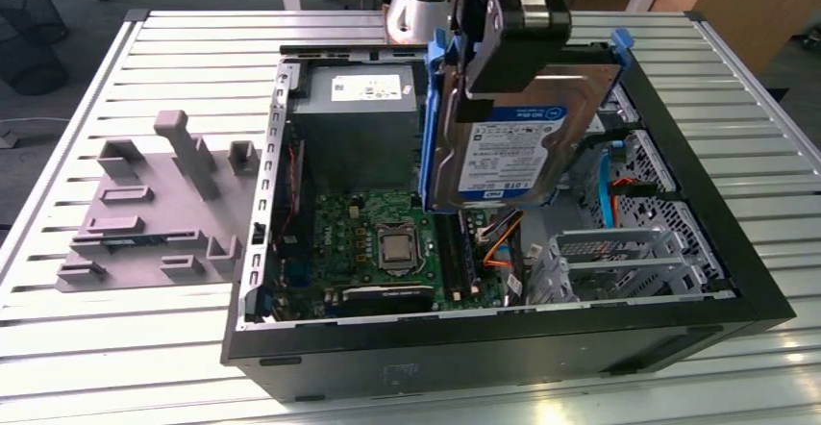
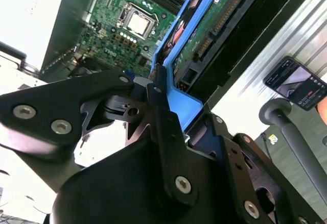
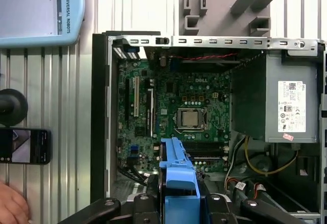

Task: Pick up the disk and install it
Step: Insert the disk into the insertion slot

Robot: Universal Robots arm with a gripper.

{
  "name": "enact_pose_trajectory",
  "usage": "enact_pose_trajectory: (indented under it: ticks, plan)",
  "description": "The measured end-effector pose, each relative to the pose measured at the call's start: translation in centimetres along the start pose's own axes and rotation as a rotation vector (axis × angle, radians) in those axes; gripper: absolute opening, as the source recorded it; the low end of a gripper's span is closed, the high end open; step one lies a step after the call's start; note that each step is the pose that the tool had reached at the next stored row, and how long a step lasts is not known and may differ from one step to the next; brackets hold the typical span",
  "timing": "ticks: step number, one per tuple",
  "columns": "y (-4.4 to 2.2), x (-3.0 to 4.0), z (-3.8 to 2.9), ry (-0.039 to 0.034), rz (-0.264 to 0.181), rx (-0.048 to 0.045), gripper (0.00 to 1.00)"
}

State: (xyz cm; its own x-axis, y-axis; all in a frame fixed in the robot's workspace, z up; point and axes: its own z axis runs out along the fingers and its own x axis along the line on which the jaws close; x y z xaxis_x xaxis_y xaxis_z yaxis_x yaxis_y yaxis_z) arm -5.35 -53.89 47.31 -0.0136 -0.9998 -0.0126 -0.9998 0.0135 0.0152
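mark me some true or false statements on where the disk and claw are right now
1. The claw is shut on the disk. True.
2. The disk lies flat, let go. False: it is held upright over the open computer case.
3. A grey fixture stands on the table, at the exterior view's left of the case. True.
4. The case's side is covered. False: it is open, and the motherboard shows.

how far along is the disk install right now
Pickup looks done: the pincer is shut on the disk and holds it upright over the open computer case. Installing is left: the disk hangs above the motherboard and is not yet seated in any bay.
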Motion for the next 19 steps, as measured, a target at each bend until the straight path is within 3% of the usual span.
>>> enact_pose_trajectory:
  ticks: [3, 13, 19]
  plan:
    - [-0.49, 0.45, 0.01, -0.0002, 0.000, -0.0009, 0.36]
    - [-3.86, 1.10, 0.08, 0.0000, 0.000, -0.0101, 0.36]
    - [-4.18, 1.15, 0.08, 0.0002, 0.000, -0.0104, 0.36]
